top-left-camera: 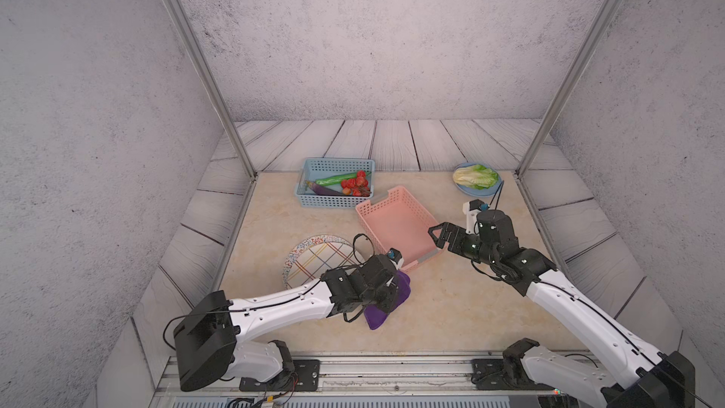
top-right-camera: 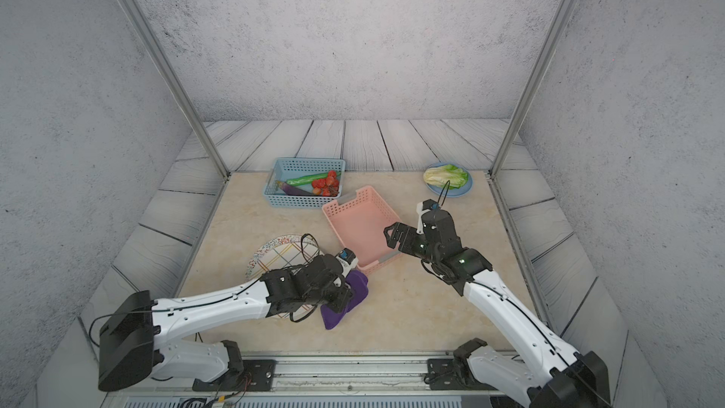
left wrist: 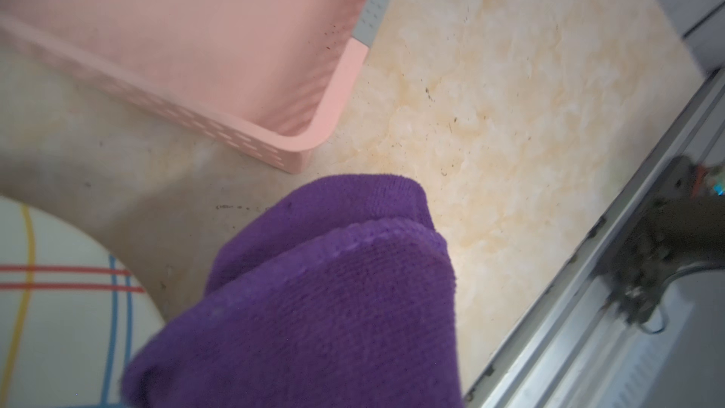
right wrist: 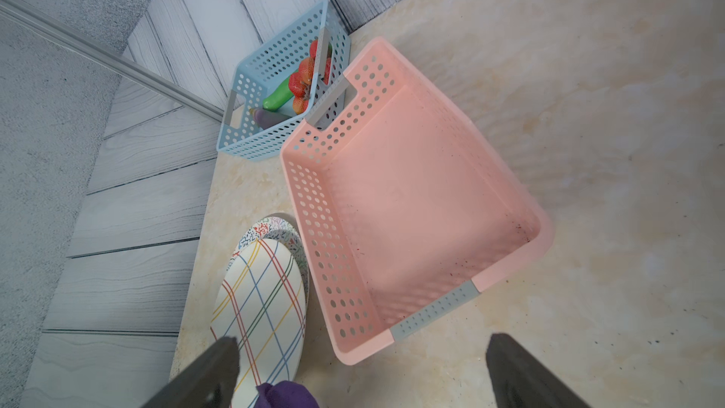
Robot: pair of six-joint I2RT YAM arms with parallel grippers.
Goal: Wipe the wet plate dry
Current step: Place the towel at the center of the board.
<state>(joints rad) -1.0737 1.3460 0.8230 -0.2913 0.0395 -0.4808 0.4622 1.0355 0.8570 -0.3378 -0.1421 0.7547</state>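
A plaid-lined plate (top-left-camera: 314,259) (top-right-camera: 278,257) (right wrist: 259,300) lies on a squiggle-rimmed plate at the table's near left. A purple cloth (top-left-camera: 376,317) (top-right-camera: 333,319) (left wrist: 333,308) (right wrist: 286,396) hangs from my left gripper, above the table by the plaid plate's right edge. The cloth covers the lower middle of the left wrist view and hides the fingers, so their state does not show. My right gripper (top-left-camera: 439,235) (top-right-camera: 392,235) (right wrist: 361,343) hovers open and empty above the pink basket's near right corner.
The empty pink basket (top-left-camera: 400,229) (left wrist: 337,96) (right wrist: 412,198) stands mid-table, just behind the cloth. Behind it is a blue basket (top-left-camera: 314,200) (right wrist: 243,139) of vegetables. A blue dish (top-left-camera: 467,190) with lettuce sits at the back right. A metal rail (top-left-camera: 392,366) runs along the front edge.
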